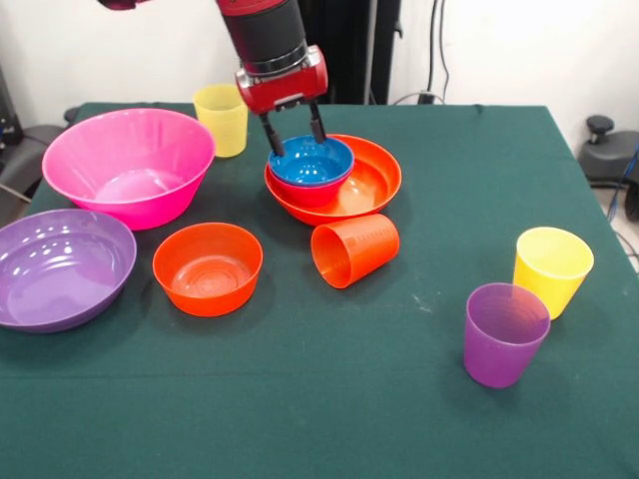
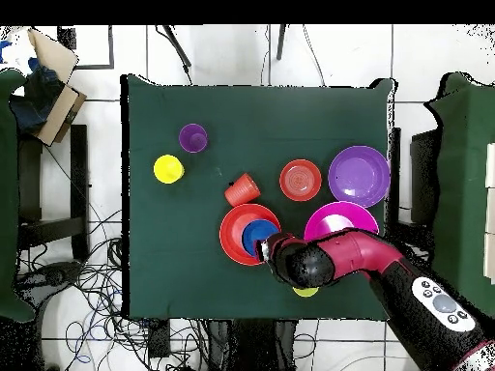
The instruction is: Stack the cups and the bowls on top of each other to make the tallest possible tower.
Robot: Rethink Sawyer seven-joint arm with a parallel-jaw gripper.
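The hand (image 1: 296,128) hangs right over the blue bowl (image 1: 311,160), its two fingers spread on either side of the far rim and not clamped on anything as far as I can see. The blue bowl sits nested in a small red bowl (image 1: 312,190), and both rest inside the wide orange bowl (image 1: 367,190).

What worries me: those fingers are close to the rim, so if the hand drops off-centre it could tip the blue bowl or shove the whole nested pile sideways.

No real tower yet. The big pink bowl (image 1: 130,165) stands empty, well to the left of the wide orange bowl. The orange cup (image 1: 354,249) lies on its side just in front of the wide orange bowl, long axis roughly level with the tabletop (image 1: 319,399), mouth facing front-left, so it could roll if bumped.
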